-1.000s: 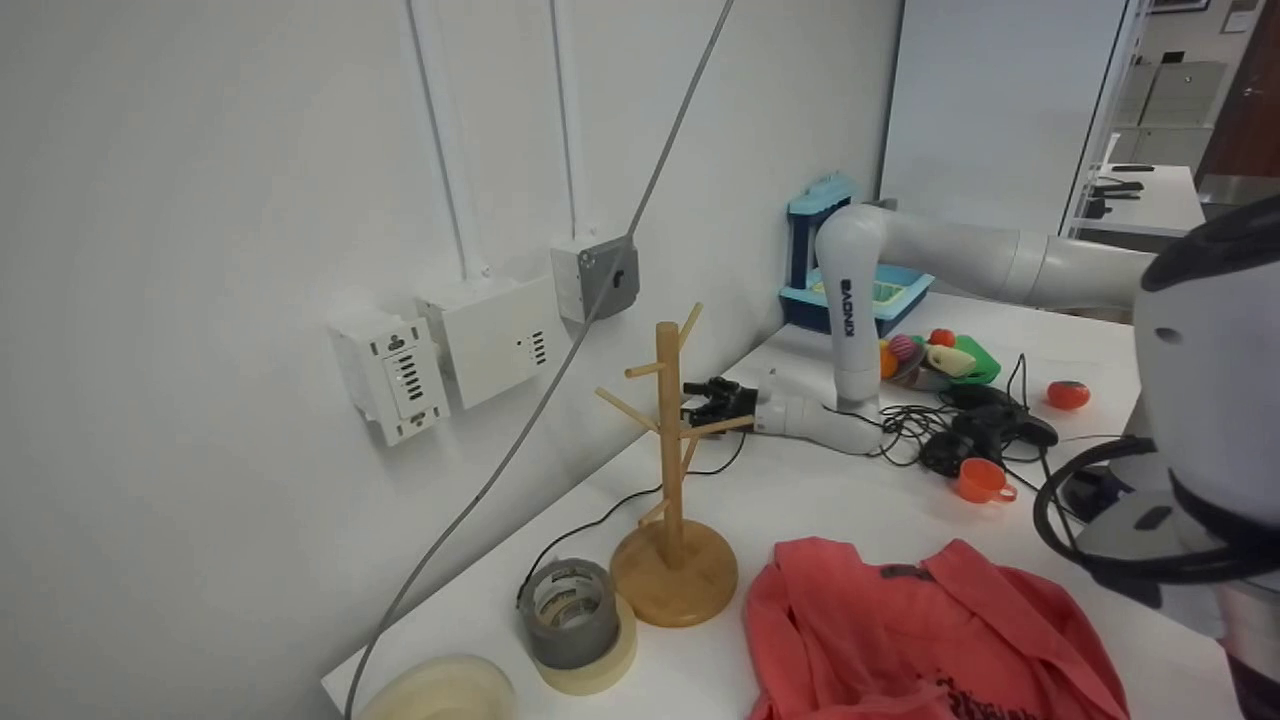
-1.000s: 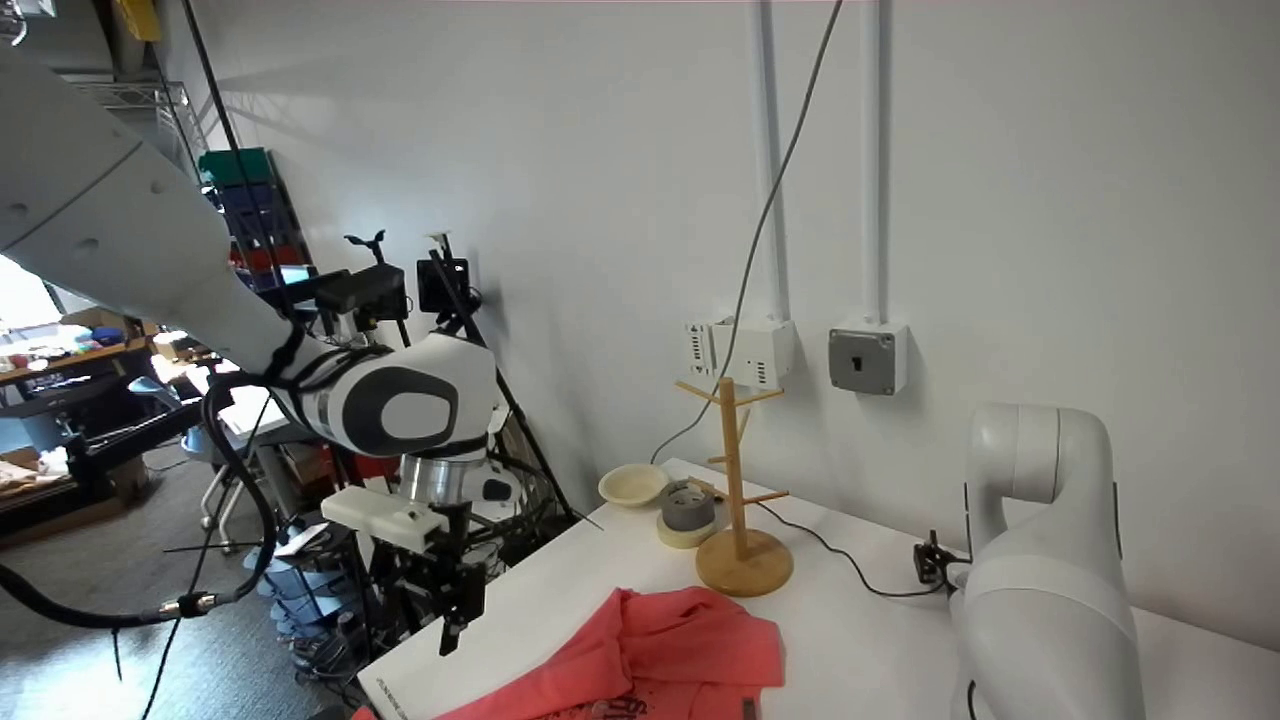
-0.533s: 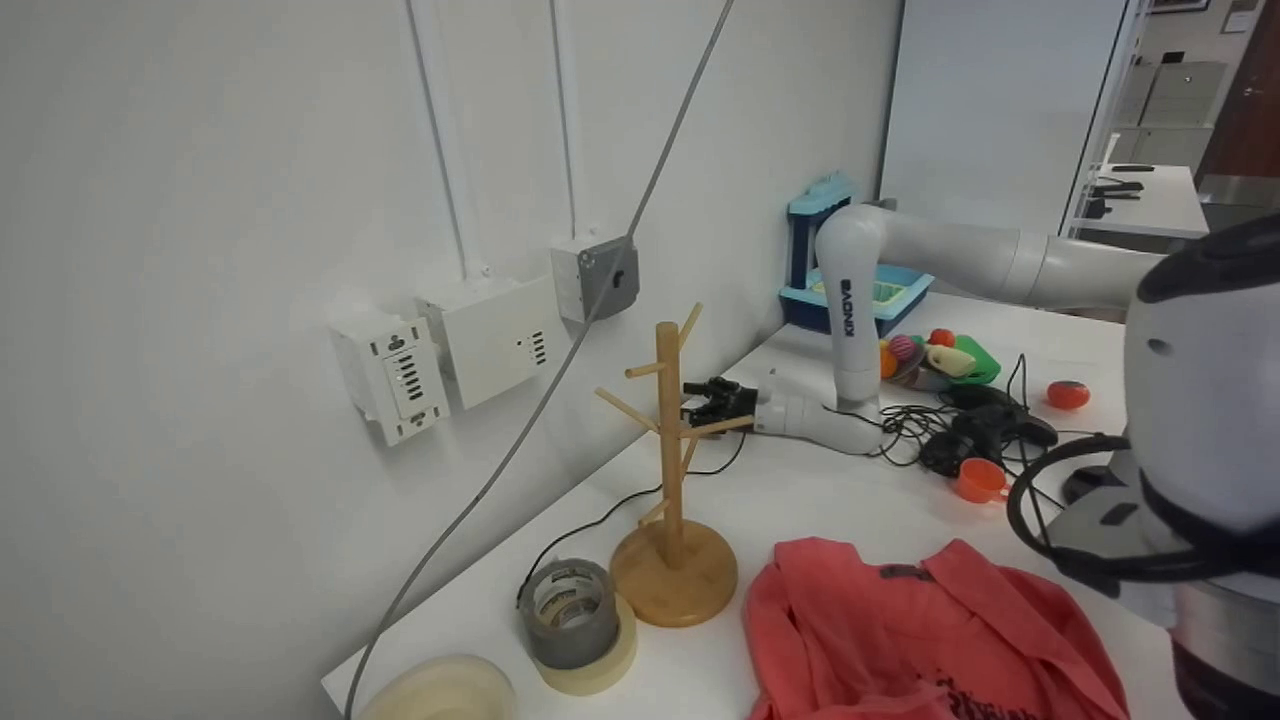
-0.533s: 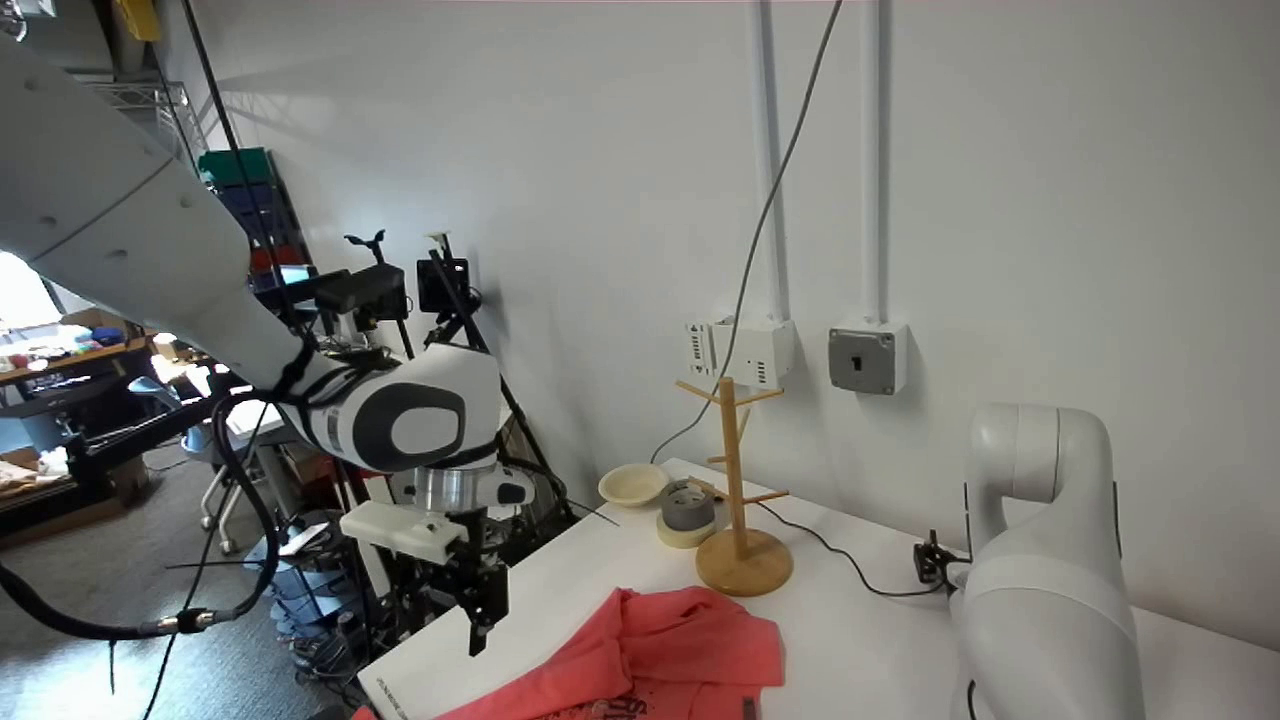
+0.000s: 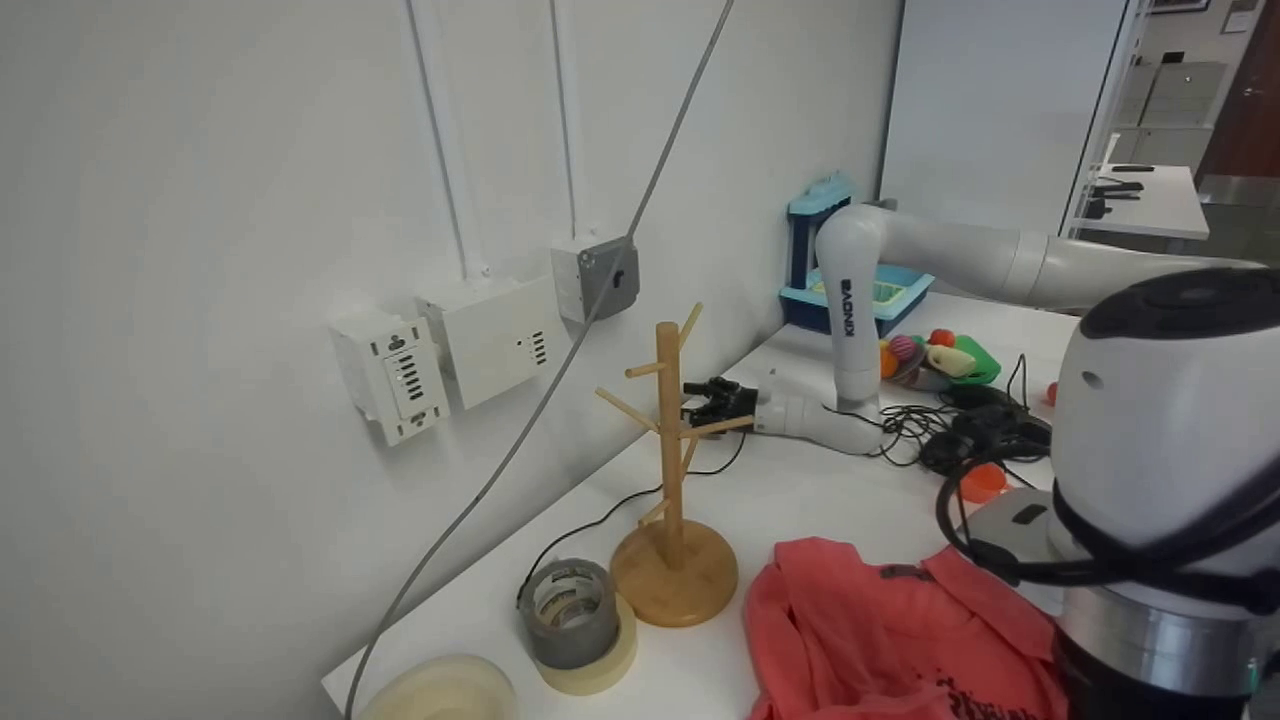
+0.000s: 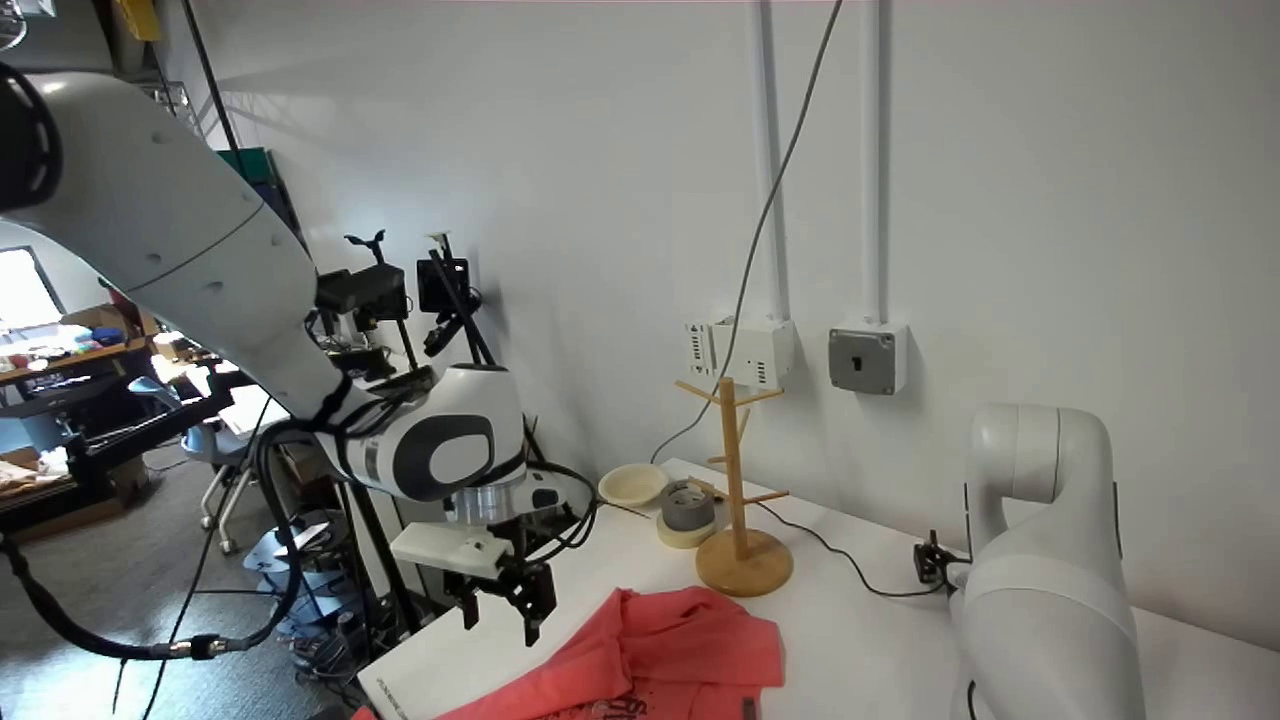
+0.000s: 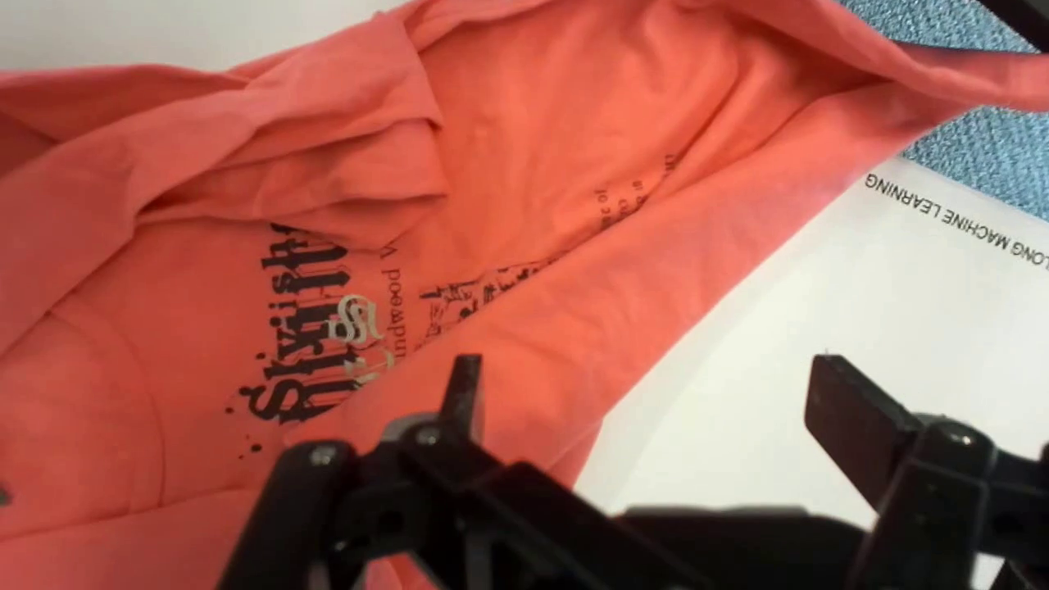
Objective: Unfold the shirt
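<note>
I'm holding the end effector [image 7: 656, 401] over the near side of the desk [image 6: 850, 640], its two black fingers [image 7: 848, 418] standing spread far apart and gripping nothing. In the wrist view, the finger at the left is showing in front of the folded edge of the shirt [image 7: 500, 213], while the finger at the right is standing against the white of the desk. In an exterior view I'm seeing a strip of desk between the fingertips and the shirt, so I'm reading them as apart.

The shirt is lying crumpled and folded over itself on the near part of the desk, just beside the wooden mug-tree stand [image 5: 672, 570]; a fold is covering part of its dark lettering [image 7: 303, 336]. In the wrist view its right end is reaching past the edge of the desk, over a blue textured surface [image 7: 992, 156].

Compared with a second ago, I'm bringing the arm [image 6: 250, 310] in closer: the end effector is now hanging farther right in an exterior view, nearer the shirt. In an exterior view the arm is now hiding part of the shirt's right side, and its black cable [image 5: 1060, 572] is crossing the orange cup [image 5: 985, 483]. The shirt is keeping the same folds, and the white Kinova arm [image 5: 850, 300] is staying where it was.
</note>
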`<state>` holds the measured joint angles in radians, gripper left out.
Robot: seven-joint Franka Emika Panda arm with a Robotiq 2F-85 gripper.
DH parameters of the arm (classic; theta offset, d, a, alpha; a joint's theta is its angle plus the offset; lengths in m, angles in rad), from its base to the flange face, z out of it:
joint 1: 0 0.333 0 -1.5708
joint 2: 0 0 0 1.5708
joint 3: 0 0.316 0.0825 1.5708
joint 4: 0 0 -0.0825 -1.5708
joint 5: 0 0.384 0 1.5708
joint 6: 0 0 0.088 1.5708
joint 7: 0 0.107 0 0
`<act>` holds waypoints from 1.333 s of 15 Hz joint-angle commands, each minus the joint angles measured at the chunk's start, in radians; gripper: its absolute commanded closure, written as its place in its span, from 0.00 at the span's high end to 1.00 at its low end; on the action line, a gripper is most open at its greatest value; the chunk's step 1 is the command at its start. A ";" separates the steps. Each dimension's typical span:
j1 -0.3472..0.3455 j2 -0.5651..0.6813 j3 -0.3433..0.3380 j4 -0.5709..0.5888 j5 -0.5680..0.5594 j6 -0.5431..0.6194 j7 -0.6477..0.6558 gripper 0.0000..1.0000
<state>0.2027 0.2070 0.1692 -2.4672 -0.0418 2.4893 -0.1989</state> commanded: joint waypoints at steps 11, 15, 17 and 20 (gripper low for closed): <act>-0.060 0.154 -0.066 0.103 -0.168 0.091 -0.060 1.00; -0.107 0.229 -0.042 0.191 -0.124 0.092 -0.125 1.00; -0.092 0.198 -0.053 0.157 -0.148 0.083 -0.083 1.00; -0.085 0.225 -0.062 0.176 -0.168 0.090 -0.076 1.00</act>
<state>0.1180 0.4260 0.1098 -2.2908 -0.1845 2.5749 -0.2856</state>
